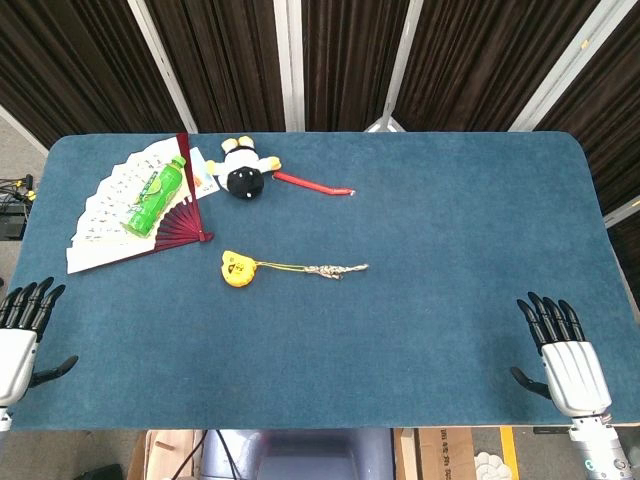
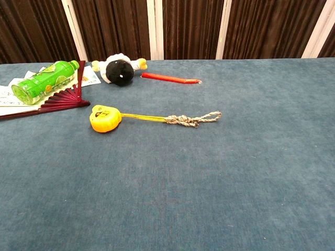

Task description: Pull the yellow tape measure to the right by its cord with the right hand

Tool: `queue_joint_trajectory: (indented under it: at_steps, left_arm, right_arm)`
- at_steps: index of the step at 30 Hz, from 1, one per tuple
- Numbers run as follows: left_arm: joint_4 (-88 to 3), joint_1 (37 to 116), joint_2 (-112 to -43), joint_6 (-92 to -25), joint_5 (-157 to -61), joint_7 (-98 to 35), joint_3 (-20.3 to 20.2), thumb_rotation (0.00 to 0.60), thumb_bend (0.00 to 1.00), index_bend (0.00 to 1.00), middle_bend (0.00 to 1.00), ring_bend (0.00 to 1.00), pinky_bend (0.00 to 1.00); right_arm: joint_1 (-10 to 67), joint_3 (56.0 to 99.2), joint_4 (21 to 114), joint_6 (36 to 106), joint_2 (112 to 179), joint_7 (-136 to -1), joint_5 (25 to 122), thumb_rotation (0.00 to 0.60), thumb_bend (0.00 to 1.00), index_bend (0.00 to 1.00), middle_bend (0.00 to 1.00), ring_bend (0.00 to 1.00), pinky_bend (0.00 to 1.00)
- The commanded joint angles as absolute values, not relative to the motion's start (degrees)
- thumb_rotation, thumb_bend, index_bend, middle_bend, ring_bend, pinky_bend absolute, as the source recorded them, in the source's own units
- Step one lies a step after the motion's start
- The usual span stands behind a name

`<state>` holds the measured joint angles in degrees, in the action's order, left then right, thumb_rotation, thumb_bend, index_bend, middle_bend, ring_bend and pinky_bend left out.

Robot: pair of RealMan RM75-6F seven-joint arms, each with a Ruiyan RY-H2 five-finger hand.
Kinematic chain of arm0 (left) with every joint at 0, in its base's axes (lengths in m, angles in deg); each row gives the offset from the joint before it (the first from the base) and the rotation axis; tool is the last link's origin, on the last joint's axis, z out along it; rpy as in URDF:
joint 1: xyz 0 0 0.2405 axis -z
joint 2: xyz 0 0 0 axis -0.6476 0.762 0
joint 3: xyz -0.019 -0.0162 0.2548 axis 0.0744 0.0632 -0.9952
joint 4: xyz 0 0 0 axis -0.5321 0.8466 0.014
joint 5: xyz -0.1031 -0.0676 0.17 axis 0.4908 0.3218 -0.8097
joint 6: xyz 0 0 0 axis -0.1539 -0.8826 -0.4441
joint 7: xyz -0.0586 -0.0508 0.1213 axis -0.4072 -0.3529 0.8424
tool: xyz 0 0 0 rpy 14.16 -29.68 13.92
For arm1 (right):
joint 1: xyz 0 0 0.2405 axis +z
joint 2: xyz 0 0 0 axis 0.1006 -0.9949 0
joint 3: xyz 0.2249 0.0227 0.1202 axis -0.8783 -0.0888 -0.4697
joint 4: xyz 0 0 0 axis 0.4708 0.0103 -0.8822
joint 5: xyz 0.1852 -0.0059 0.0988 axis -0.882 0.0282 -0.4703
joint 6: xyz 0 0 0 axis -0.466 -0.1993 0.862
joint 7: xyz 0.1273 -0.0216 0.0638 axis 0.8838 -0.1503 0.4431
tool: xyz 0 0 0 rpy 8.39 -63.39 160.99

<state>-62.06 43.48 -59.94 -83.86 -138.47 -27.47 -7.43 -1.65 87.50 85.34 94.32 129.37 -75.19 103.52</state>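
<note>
Both hands hover at the near edge of the blue table (image 1: 450, 220), fingers spread, holding nothing.

Left hand (image 1: 18, 335) sits far left. Up and right of its fingers lies the yellow tape measure (image 1: 236, 270), its cord (image 1: 305, 268) stretching right. Right hand (image 1: 560, 350) waits well apart from the cord.

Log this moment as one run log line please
phase: pre-reach | right hand: open, at near table edge | left hand: open | tape measure: untouched | cord: trails right, free
</note>
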Motion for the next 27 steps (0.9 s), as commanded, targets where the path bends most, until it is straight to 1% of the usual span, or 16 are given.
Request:
queue_joint_trajectory:
  at_steps: [1,14,20,22,24,27]
  left_arm:
    - [-62.1,43.5,-59.9,-83.9,-138.5,-27.4,-7.4,0.6,0.0,0.0,0.0,0.0,0.0]
    - [-62.0,43.4,-59.9,-84.0,-138.6,-27.5,-7.4,0.6,0.0,0.0,0.0,0.0,0.0]
    - [-62.2,43.3,-59.7,-84.3,-139.0,-28.0,-7.6,0.6,0.0,0.0,0.0,0.0,0.0]
    - [-62.2,43.3,-59.7,-84.2,-139.0,-28.2,-7.6,0.6,0.0,0.0,0.0,0.0,0.0]
    - [-62.2,43.4,-59.6,-84.2,-139.1,-28.4,-7.6,0.6,0.0,0.0,0.0,0.0,0.0]
    - [-62.2,43.5,-59.6,-83.9,-139.1,-28.6,-7.7,0.6,0.0,0.0,0.0,0.0,0.0]
  right_arm:
    - [-1.7,87.5,85.3,94.4,129.3,-75.1,103.6,0.6,0.19,0.0,0.0,0.0,0.0]
    - [-1.5,87.4,85.9,94.3,129.3,-74.5,104.0,0.6,0.19,0.0,0.0,0.0,0.0]
    - [-0.8,86.3,86.9,95.0,129.3,-73.0,104.6,0.6,0.19,0.0,0.0,0.0,0.0]
    - [-0.2,85.6,87.8,94.8,129.2,-72.4,104.3,0.6,0.19,0.03,0.0,0.0,0.0]
    - [0.8,84.5,89.1,93.7,129.1,-72.1,103.3,0.6,0.19,0.1,0.0,0.0,0.0]
    - [2.7,82.9,90.5,91.6,129.1,-73.4,102.2,0.6,0.19,0.16,0.01,0.0,0.0]
